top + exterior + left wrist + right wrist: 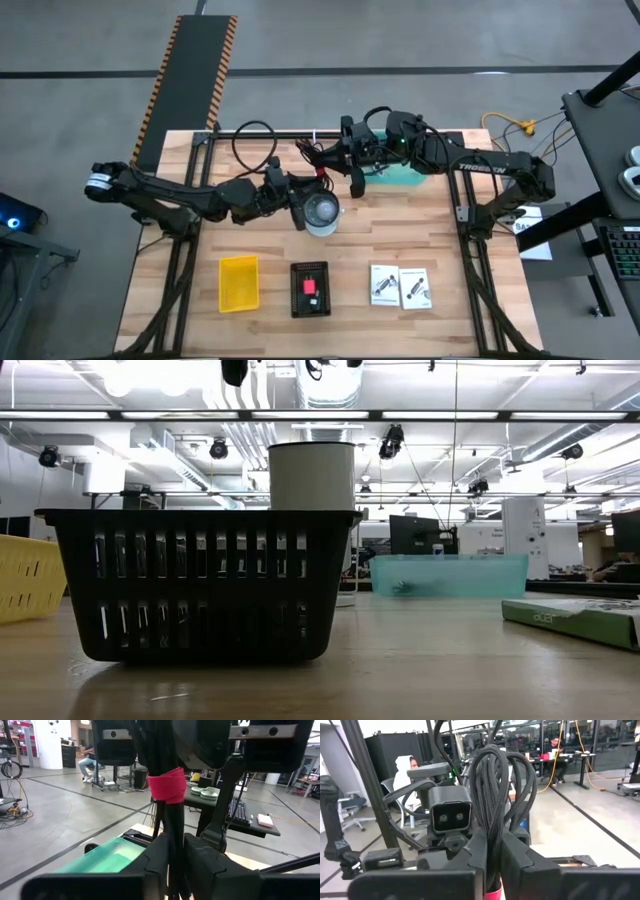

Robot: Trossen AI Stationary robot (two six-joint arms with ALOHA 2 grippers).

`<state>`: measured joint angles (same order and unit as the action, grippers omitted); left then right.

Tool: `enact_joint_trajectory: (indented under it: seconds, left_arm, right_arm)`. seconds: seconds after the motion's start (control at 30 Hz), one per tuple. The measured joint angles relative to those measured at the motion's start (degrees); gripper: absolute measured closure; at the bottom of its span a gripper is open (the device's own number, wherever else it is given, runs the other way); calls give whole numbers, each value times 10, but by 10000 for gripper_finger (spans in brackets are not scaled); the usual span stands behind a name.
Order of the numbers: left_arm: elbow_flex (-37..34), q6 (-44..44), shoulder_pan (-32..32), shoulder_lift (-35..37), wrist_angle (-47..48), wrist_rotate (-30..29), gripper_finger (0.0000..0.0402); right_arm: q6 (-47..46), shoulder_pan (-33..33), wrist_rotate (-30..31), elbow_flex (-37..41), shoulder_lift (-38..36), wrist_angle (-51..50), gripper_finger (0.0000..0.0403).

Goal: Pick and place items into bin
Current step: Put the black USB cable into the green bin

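Observation:
A black coiled cable bundle point(167, 820) with a red band point(167, 785) is held up between both grippers over the table's far middle. In the high view the band point(322, 172) shows between them. My left gripper point(175, 865), also seen from above point(298, 205), is shut on the bundle beside the white cup point(322, 212). My right gripper point(492, 855), seen from above point(356, 175), is shut on the same bundle point(495, 785) near the teal bin point(400, 175). Two white packets point(400, 286) lie flat near the front edge. My left gripper pinches the cable bundle between its two fingers point(152, 855), on the stretch just short of the red band point(167, 795). The strands run along the fingers and on toward the other gripper. The bundle is lifted clear of the table. My right gripper pinches the same bundle between its two fingers point(477, 850), just past the red band point(493, 895). The looped end point(492, 760) stands out beyond the fingertips toward the left arm. The bundle is clear of the table.
A yellow bin point(238, 283) and a black slotted basket point(310, 290) with small items inside stand at the near edge. The basket point(200, 585) fills the low view's front, with the cup point(312, 475) and teal bin point(450, 575) behind it. People sit in the room beyond.

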<state>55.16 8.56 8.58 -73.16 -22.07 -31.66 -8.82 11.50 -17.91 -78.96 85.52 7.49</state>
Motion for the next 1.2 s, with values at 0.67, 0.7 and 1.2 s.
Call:
enact_joint_trajectory:
  seconds: [0.67, 0.7, 1.2]
  left_arm:
    - [-3, 0, 0, 36, 60, 0, 137]
    - [-3, 0, 0, 43, 70, 0, 137]
    - [-12, 1, 0, 115, 144, -7, 137]
  right_arm:
    - [116, 101, 132, 0, -8, -265, 390]
    - [124, 111, 150, 0, -8, -294, 390]
    - [195, 244, 251, 17, -7, -517, 390]
